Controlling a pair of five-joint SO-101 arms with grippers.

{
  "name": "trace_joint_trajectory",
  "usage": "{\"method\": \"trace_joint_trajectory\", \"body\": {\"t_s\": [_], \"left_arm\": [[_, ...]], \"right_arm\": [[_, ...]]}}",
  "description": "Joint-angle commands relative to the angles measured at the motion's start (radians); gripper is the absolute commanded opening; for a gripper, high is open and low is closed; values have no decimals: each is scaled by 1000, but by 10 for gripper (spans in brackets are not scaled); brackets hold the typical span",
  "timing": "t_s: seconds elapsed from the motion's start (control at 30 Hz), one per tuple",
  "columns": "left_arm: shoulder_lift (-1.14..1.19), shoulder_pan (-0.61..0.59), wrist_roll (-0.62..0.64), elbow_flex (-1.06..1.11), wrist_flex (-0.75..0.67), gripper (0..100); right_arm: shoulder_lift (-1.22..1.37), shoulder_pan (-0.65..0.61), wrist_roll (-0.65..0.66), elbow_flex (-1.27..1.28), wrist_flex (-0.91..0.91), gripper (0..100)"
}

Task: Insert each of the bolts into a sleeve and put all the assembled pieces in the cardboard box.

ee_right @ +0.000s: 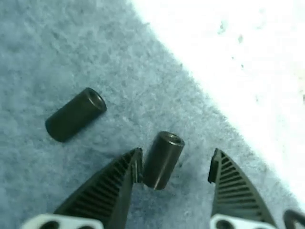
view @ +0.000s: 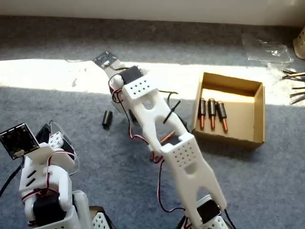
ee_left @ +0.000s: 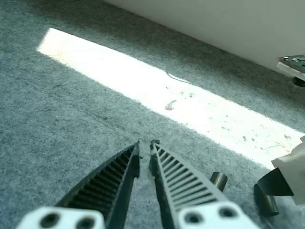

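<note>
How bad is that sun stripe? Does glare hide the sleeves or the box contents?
High view: the sunlit band bleaches the grey carpet and the far floor of the brown cardboard box, yet the three copper-tipped assembled pieces read clearly. Right wrist view: both black cylindrical sleeves lie in shade beside the washed-out patch. Left wrist view: the sunlit band glares ahead.

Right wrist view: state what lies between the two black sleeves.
Bare grey carpet, in the right wrist view; the nearer sleeve lies inside the open right gripper, apart from the farther sleeve.
</note>
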Motion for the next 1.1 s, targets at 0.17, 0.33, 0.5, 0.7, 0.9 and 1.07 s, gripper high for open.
{"method": "trace_joint_trajectory", "body": {"t_s": [0.17,0.33,0.5,0.7,0.9,1.07], "left_arm": [[-4,-10,-29,-38,-2,59],[-4,-10,-29,-36,-3,59],[-4,-10,-29,8,-20,59],[-4,-10,-29,12,-28,59],[-4,-10,-29,12,-28,59],[-4,-10,-29,12,-28,59]], "right_arm": [[125,-8,-5,-272,90,209],[145,-8,-6,-274,133,209],[183,-10,-8,-274,145,209],[223,-8,-8,-275,142,209],[248,-7,-8,-283,116,209],[252,-4,-8,-282,114,181]]}}
